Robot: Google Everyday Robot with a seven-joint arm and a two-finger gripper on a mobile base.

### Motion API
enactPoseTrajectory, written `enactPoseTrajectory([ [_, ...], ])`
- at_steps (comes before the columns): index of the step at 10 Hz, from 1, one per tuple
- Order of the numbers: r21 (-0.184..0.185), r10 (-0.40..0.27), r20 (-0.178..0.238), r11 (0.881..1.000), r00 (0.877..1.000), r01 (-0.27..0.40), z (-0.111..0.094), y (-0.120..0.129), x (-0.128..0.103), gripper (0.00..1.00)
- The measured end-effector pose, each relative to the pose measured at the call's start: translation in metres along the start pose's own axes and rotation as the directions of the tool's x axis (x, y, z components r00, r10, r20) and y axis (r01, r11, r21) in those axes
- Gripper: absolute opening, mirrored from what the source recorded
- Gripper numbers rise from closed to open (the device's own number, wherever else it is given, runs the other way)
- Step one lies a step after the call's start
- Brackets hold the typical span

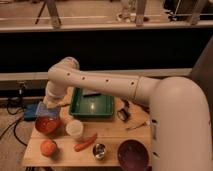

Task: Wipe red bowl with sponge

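The red bowl (47, 124) sits at the left edge of the wooden table (112, 135). My gripper (50, 106) hangs well above the bowl's far rim, at the end of the white arm that reaches in from the right. It is shut on the light blue sponge (44, 110), which is held well over the bowl's top edge. The sponge and gripper hide the back part of the bowl.
A white cup (75, 129) stands right next to the bowl. An orange fruit (48, 148), a carrot (85, 143), a small metal cup (100, 150) and a dark maroon bowl (132, 154) line the front. A green tray (92, 103) lies behind.
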Motion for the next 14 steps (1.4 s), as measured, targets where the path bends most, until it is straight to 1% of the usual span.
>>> enactPoseTrajectory([
  [1, -0.003, -0.008, 0.005, 1.000, 1.000, 0.008, 0.003, -0.003, -0.003, 0.00],
  [2, -0.009, -0.013, 0.011, 1.000, 1.000, 0.013, 0.010, -0.004, -0.002, 0.00],
  [3, -0.019, -0.023, 0.018, 1.000, 1.000, 0.023, 0.023, -0.004, -0.001, 0.00],
  [5, -0.040, -0.040, 0.019, 0.998, 0.999, 0.041, 0.044, -0.003, 0.002, 0.00],
  [7, -0.067, -0.051, 0.006, 0.996, 0.999, 0.051, 0.061, -0.004, 0.010, 0.00],
  [9, -0.106, -0.066, -0.007, 0.992, 0.998, 0.065, 0.080, -0.004, 0.013, 0.00],
  [11, -0.135, -0.070, -0.018, 0.989, 0.997, 0.067, 0.096, -0.002, 0.018, 0.00],
  [12, -0.147, -0.072, -0.024, 0.987, 0.997, 0.067, 0.104, -0.001, 0.020, 0.00],
  [14, -0.156, -0.074, -0.035, 0.985, 0.997, 0.068, 0.111, -0.002, 0.023, 0.00],
])
